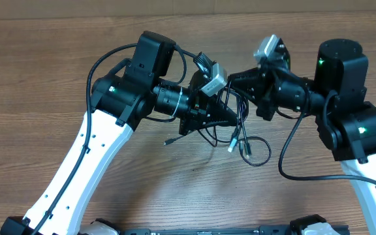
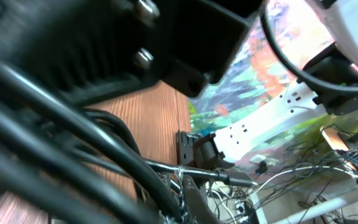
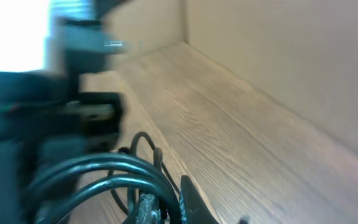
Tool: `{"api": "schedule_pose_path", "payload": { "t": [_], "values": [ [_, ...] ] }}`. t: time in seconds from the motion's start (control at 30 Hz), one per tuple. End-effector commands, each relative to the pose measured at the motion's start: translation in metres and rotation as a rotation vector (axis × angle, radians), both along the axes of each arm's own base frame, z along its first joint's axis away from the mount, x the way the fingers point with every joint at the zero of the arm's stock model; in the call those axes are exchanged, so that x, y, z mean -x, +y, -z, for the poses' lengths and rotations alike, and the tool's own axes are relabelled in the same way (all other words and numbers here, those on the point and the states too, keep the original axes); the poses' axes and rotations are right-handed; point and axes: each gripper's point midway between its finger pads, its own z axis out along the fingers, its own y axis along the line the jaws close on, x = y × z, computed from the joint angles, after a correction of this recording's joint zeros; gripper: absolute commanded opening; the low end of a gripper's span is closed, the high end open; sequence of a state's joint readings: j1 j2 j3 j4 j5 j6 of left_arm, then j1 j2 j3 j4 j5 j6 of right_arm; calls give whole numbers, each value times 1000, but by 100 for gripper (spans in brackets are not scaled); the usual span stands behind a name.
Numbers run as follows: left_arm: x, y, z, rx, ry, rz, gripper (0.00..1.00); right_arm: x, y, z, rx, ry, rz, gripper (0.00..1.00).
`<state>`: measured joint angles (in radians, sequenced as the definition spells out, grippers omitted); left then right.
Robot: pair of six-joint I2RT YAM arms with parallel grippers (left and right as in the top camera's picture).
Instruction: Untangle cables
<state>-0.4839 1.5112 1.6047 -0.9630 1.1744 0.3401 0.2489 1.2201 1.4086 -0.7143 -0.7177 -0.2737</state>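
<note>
The left gripper (image 1: pixel 230 118) is clenched on a bundle of thin black cables (image 1: pixel 239 125), and its fingers point to the right, above the middle of the brown wooden counter (image 1: pixel 51 59). In the left wrist view the strands cross just beside the dark fingertip at the bottom edge, but this picture is blurred.

The right gripper (image 1: pixel 235 77) is clenched too. It points to the left and stands just beyond the left gripper, a little farther from the near edge. In the right wrist view a greyish strand lies directly against its finger (image 3: pixel 191 204), so it grasps the same bundle.

From the two grippers the thin black cables hang down in tangled loops between both arms. One strand ends in a pale plug tip (image 1: pixel 231 146) below the left gripper. Another strand makes a round loop (image 1: pixel 258 151) hanging above the counter, to the right and nearer. A thin strand also runs to the left and ends in a small plug (image 1: pixel 168 141), near the counter surface below the left arm.
</note>
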Motion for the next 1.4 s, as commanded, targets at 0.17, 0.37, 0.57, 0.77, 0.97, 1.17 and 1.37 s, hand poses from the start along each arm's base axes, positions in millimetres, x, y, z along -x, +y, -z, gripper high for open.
{"api": "schedule_pose_path", "payload": {
  "t": [0.17, 0.37, 0.57, 0.77, 0.97, 1.17, 1.37],
  "values": [
    [29, -6, -5, -3, 49, 72, 4, -58, -67, 2, 46, 26, 525, 4],
    [27, -6, -4, -9, 46, 67, 4, -59, -75, 8, 75, 42, 570, 4],
    [27, -6, -4, -9, 45, 64, 4, -62, -107, 25, 145, 96, 760, 4],
    [25, -4, -4, -12, 43, 56, 4, -57, -138, 42, 166, 186, 962, 4],
    [6, 6, 0, -43, 82, -29, 4, -42, -143, 62, 158, 316, 1017, 4],
    [-22, 23, 11, -124, 197, -204, 4, -28, -137, 78, 46, 499, 1072, 4],
    [-39, 31, 21, -185, 253, -324, 6, -19, -108, 81, -59, 630, 957, 4]
  ]
}}
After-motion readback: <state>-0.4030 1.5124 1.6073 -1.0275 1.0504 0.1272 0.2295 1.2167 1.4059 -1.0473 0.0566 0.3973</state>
